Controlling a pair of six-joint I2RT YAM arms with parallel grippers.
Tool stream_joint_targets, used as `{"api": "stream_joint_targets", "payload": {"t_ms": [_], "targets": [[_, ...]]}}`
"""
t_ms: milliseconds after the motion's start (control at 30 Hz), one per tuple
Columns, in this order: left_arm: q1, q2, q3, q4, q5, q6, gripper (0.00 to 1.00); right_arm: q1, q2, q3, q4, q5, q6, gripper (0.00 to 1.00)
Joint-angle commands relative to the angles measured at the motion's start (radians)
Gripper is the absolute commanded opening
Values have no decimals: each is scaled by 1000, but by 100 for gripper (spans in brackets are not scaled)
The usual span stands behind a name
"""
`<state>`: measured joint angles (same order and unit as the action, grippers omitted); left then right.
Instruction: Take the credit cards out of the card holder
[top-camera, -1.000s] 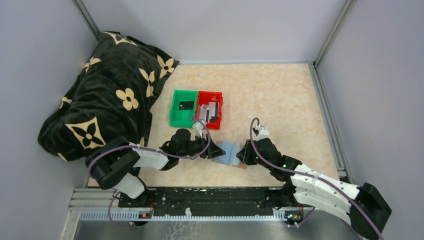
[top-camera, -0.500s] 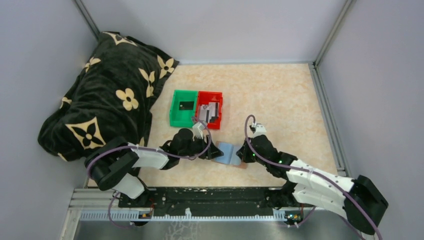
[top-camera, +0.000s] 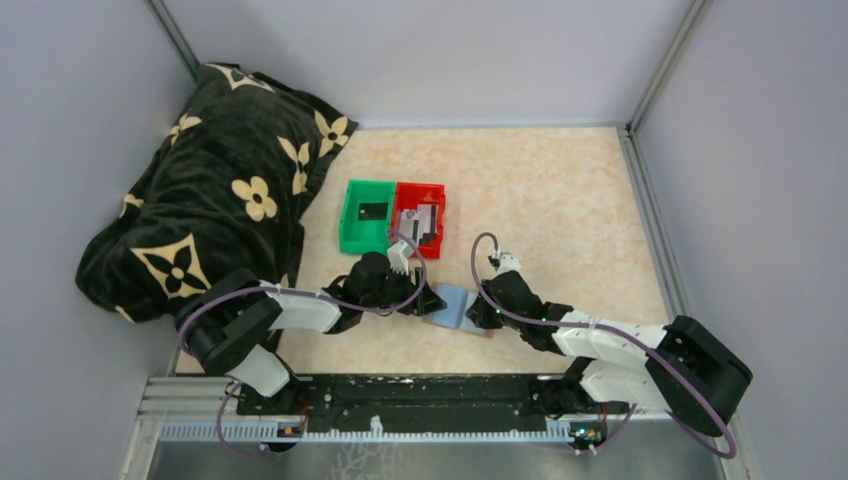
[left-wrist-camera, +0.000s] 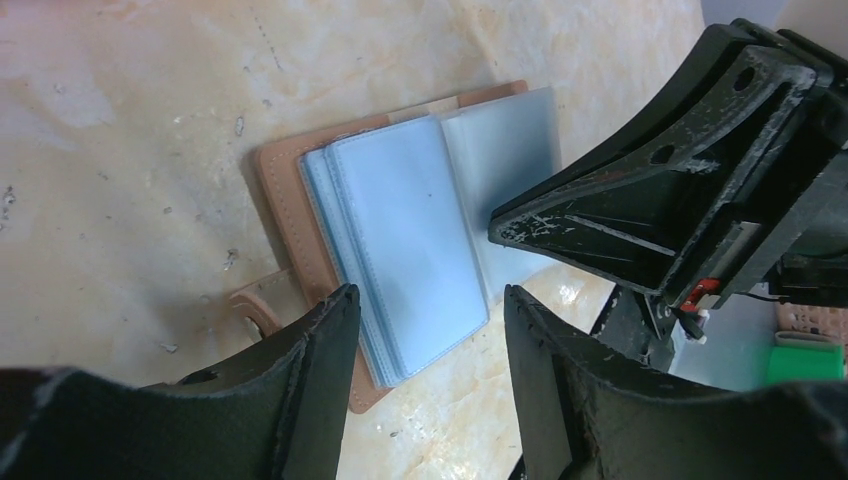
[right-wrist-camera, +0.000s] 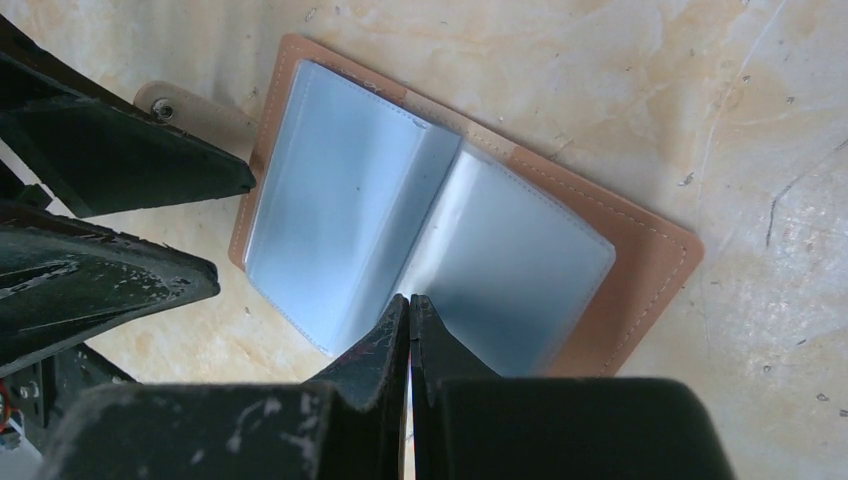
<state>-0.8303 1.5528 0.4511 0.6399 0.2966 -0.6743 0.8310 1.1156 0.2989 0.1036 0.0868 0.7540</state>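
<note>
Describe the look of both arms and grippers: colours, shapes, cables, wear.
Both arms have black joints and white shells: left arm, right arm. A thin purple cable loops along each to the wrist. The left gripper and right gripper have black, wedge-shaped plastic fingers, scuffed with pale scratches.

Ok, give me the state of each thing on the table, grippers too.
card holder: open, lying flat, no card showing inside.
left gripper: open, at the holder's edge.
right gripper: shut, tips at the holder.
red bin: holds grey cards.
green bin: holds one dark card.
</note>
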Motion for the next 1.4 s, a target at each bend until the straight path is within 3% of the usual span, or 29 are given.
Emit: {"api": "stream_joint_targets", "payload": {"t_ms": [0,833,1367], "targets": [[3,18,0,-31,-13,48,62,8,10,-16,87,-9,20,0],[-31,151,34,326,220,-158,61,-7,49,-65,167,-52,55,0],[-71,219,107,406,270,-214,60,-84,-167,-122,75,-66,54,0]]}}
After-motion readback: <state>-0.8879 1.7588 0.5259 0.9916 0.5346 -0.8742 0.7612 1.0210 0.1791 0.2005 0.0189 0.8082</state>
